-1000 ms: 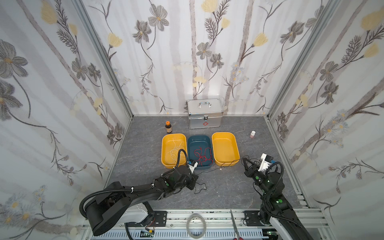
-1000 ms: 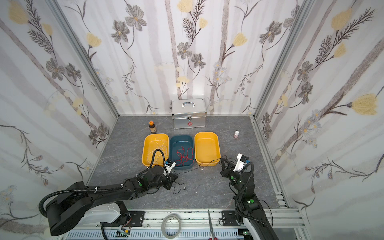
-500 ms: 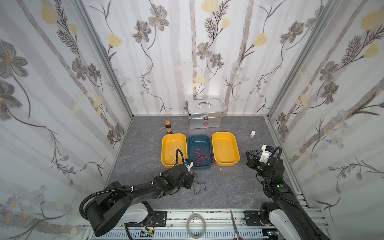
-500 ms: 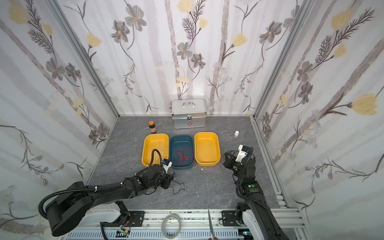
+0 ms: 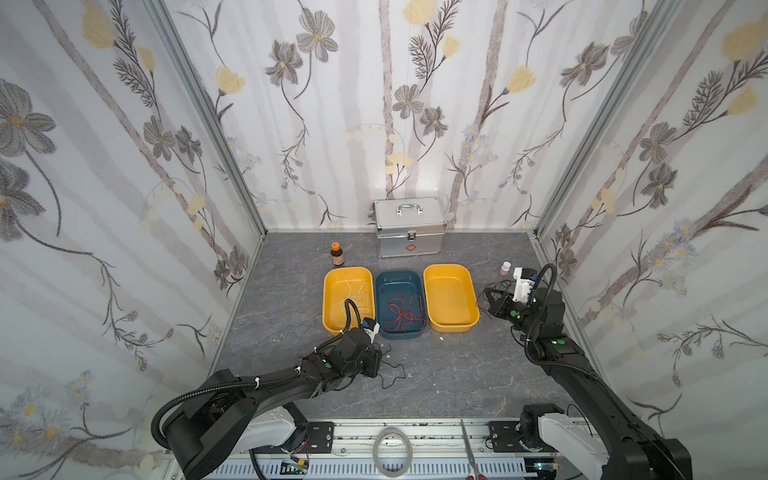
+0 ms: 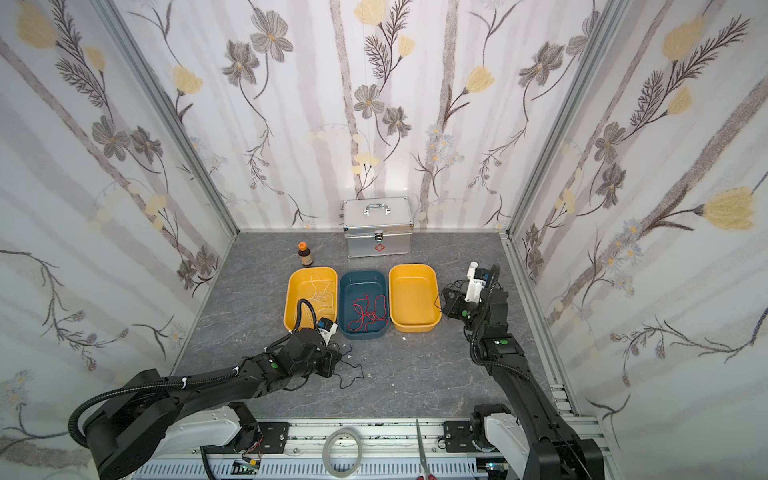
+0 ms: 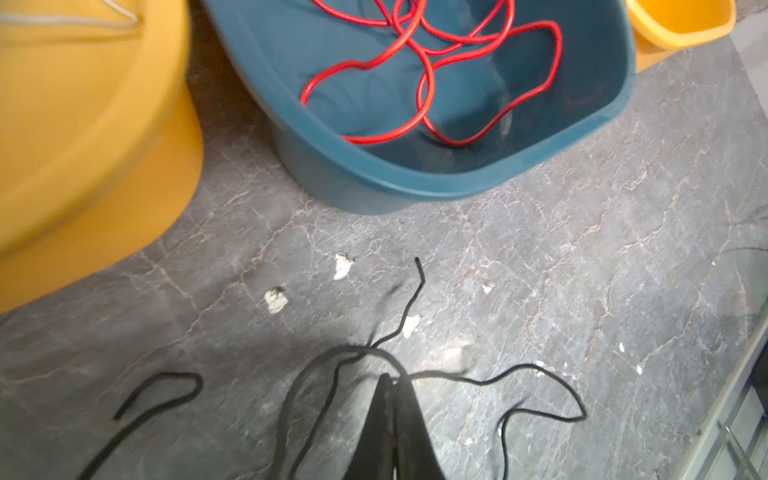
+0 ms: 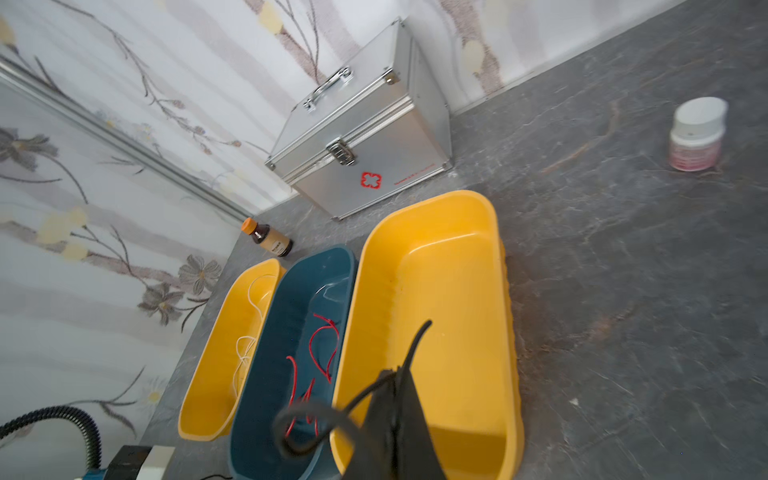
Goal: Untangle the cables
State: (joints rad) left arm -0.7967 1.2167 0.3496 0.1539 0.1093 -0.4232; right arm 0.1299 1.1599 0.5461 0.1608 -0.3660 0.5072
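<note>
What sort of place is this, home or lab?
Probably a lab test cell dressed as a room: wallpaper panels in a metal frame, left arm and right arm mounted on a front rail.

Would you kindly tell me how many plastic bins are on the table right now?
3, side by side in one row: the left yellow bin, the teal bin in the middle, and the right yellow bin. None appears to be hidden.
</note>
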